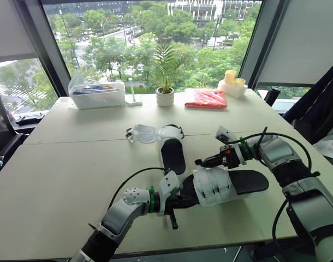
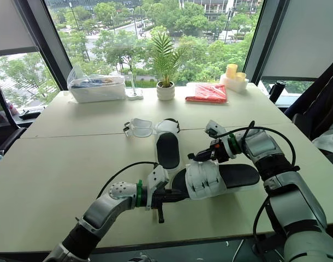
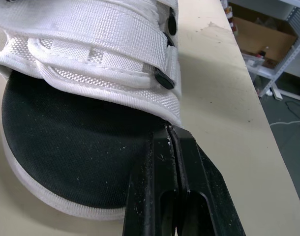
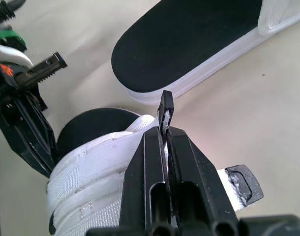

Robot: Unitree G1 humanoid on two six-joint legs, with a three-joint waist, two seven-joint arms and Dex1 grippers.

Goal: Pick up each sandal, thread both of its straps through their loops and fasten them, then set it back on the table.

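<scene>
Sandal (image 1: 214,186), toe pressed by left end effector (image 3: 168,131); right end effector (image 4: 165,130) clamps its strap tip (image 4: 165,101), which may slip if tugged.

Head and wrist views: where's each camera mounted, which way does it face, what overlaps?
Left eye view: head, forward-down over table; both arms show.
Right eye view: same head, same scene.
Left wrist view: left wrist, along shut left gripper at near sandal sole.
Right wrist view: right wrist, along right gripper pinching a strap; far sandal beyond.
Shared: near sandal in all four.
</scene>
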